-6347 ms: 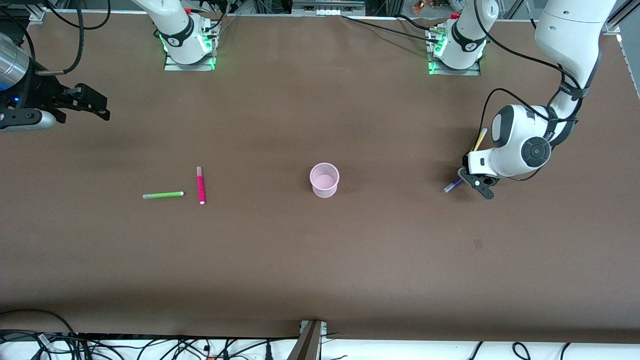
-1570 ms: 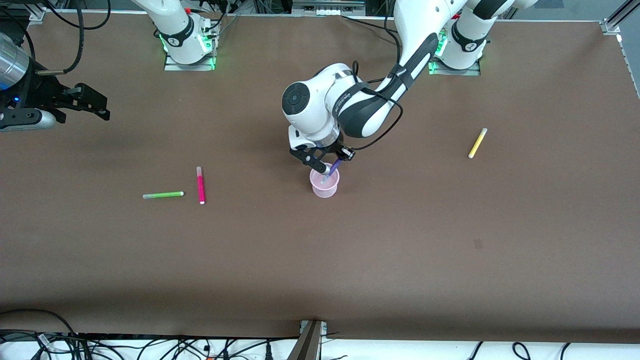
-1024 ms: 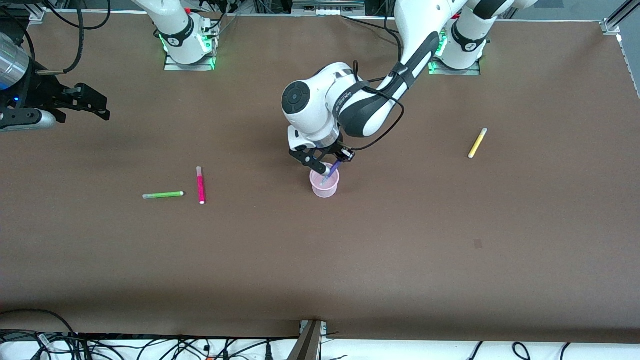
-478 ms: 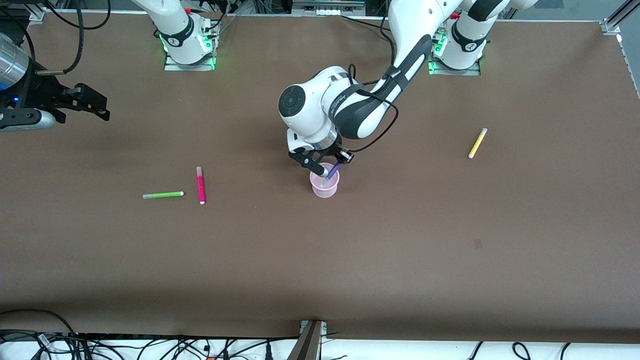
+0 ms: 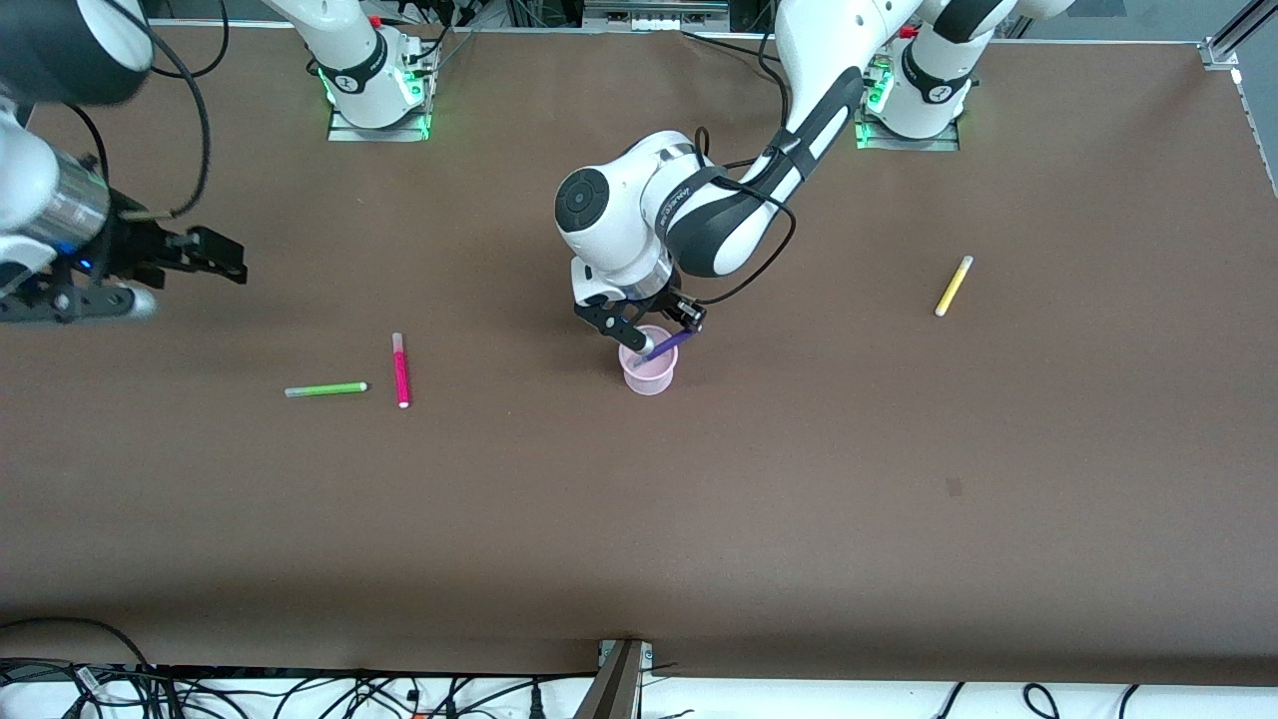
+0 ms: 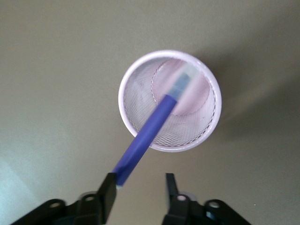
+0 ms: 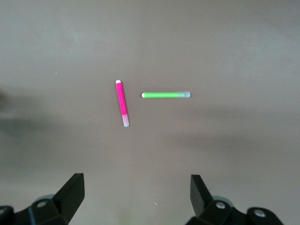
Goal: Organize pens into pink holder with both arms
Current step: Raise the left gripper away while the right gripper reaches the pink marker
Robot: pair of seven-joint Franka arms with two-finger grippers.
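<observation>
Left wrist view shows my left gripper [image 6: 139, 187] over the pink holder [image 6: 140, 136], fingers parted, the purple pen [image 6: 146, 136] leaning against one finger, its pale tip down inside the cup and its long body slanting up over the rim. On the worktop [image 5: 799, 479] toward the right arm's end lie the green pen [image 5: 325, 389], crosswise, and the pink pen [image 5: 400, 369]. My right gripper [image 7: 136, 194] hangs wide open above them. The yellow pen [image 5: 953, 286] lies toward the left arm's end.
</observation>
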